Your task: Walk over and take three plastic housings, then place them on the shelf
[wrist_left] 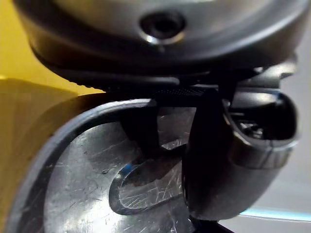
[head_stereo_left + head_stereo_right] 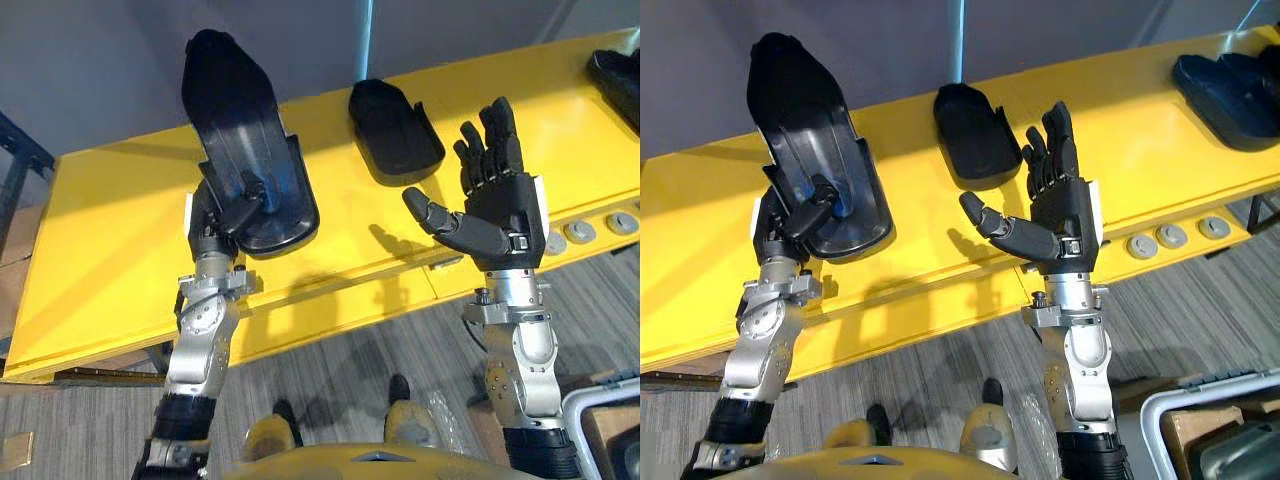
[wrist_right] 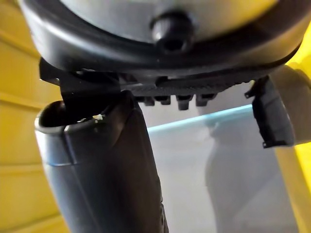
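At lower left, the left hand (image 2: 218, 225) is clenched on the lower rim of a black housing (image 2: 240, 120). Its thumb sits in the hollow and holds the housing up on end over the yellow desk (image 2: 110, 240), probably to carry it clear. At lower right, the right hand (image 2: 505, 215) is released, fingers forward, likely readied for the second housing (image 2: 393, 130) lying at upper centre. A third housing (image 2: 1230, 85) rests at upper right.
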Robot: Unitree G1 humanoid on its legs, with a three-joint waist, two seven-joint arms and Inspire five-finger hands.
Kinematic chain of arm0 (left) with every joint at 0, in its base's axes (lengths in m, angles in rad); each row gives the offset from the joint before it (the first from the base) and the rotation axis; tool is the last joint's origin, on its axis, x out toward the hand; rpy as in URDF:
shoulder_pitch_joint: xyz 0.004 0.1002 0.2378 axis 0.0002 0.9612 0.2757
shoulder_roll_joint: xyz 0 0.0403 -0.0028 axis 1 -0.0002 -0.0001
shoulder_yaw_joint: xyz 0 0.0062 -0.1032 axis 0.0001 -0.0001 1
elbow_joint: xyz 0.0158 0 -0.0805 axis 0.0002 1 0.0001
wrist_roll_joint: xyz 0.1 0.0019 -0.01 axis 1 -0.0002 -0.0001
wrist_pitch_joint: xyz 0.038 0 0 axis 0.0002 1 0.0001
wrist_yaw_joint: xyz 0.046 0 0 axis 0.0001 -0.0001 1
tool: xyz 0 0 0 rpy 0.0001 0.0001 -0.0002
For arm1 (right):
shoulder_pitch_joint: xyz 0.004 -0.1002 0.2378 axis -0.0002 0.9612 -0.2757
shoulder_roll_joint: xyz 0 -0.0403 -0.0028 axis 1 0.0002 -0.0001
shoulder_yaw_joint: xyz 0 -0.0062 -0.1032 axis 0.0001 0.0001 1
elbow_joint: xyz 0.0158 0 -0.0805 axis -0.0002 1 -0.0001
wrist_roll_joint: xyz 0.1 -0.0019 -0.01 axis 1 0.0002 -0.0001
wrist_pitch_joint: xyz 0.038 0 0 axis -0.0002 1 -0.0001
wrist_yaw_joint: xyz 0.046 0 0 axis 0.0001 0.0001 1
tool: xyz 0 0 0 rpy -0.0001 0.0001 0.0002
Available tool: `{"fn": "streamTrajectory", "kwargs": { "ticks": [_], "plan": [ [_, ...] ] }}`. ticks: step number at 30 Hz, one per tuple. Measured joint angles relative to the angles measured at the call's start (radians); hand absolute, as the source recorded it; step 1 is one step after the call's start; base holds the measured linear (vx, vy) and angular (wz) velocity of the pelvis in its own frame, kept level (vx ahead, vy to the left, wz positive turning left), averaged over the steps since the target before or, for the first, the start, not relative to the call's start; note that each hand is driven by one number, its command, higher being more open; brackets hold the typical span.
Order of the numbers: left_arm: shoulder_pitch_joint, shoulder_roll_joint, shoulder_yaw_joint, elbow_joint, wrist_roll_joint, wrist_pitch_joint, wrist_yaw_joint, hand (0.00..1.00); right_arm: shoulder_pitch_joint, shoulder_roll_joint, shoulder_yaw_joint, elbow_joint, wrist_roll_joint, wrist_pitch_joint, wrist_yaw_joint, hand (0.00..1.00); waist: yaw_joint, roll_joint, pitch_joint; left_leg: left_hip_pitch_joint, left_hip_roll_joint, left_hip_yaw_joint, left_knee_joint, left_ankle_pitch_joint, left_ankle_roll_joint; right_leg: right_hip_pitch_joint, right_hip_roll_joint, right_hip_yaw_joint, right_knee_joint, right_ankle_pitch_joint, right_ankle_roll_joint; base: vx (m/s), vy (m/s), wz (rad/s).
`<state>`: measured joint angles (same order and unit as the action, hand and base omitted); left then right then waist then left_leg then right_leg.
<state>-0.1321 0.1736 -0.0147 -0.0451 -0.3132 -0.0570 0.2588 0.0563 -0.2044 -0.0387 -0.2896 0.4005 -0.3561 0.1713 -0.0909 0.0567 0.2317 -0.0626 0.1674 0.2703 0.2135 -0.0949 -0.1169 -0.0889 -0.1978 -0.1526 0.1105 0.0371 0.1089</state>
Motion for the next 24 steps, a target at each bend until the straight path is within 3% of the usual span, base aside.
{"fn": "streamTrajectory", "kwargs": {
  "ticks": [5, 12, 22, 23, 24],
  "plan": [
    [-0.14, 0.039, 0.022, 0.158, -0.034, 0.008, 0.051, 0.0, -0.044, -0.043, 0.064, 0.0, 0.002, 0.024, 0.071, 1.0, -0.01, 0.002, 0.041, -0.001, -0.003, 0.005, -0.028, 0.028, -0.002, -0.043, -0.002, 0.014, 0.054, -0.017, -0.004, -0.05, -0.017, -0.03],
    [-0.297, 0.069, 0.032, 0.205, -0.033, 0.008, 0.078, 0.0, -0.132, -0.059, 0.159, -0.036, 0.015, 0.076, 0.089, 1.0, -0.013, -0.003, 0.107, -0.042, -0.003, 0.005, -0.021, 0.051, -0.01, -0.159, -0.019, 0.032, 0.225, -0.092, -0.007, -0.06, -0.044, 0.03],
    [-0.352, 0.07, 0.039, 0.203, -0.081, 0.021, 0.088, 0.0, -0.133, -0.072, 0.238, -0.19, 0.016, 0.086, 0.106, 1.0, -0.006, -0.002, 0.147, -0.105, 0.017, 0.017, 0.083, 0.003, -0.02, -0.243, -0.032, 0.051, 0.371, -0.164, -0.011, -0.03, -0.032, -0.01],
    [-0.358, 0.07, 0.041, 0.204, -0.086, 0.025, 0.086, 1.0, -0.133, -0.072, 0.243, -0.198, 0.016, 0.086, 0.106, 1.0, -0.002, -0.003, 0.148, -0.112, 0.016, 0.017, 0.086, 0.003, -0.021, -0.252, -0.036, 0.052, 0.379, -0.167, -0.011, -0.02, -0.008, 0.06],
    [-0.364, 0.07, 0.041, 0.204, -0.098, 0.03, 0.084, 1.0, -0.133, -0.072, 0.247, -0.199, 0.016, 0.085, 0.106, 1.0, 0.002, -0.004, 0.149, -0.12, 0.017, 0.017, 0.093, 0.002, -0.02, -0.259, -0.039, 0.051, 0.387, -0.169, -0.011, -0.02, -0.005, 0.12]
  ]
}}
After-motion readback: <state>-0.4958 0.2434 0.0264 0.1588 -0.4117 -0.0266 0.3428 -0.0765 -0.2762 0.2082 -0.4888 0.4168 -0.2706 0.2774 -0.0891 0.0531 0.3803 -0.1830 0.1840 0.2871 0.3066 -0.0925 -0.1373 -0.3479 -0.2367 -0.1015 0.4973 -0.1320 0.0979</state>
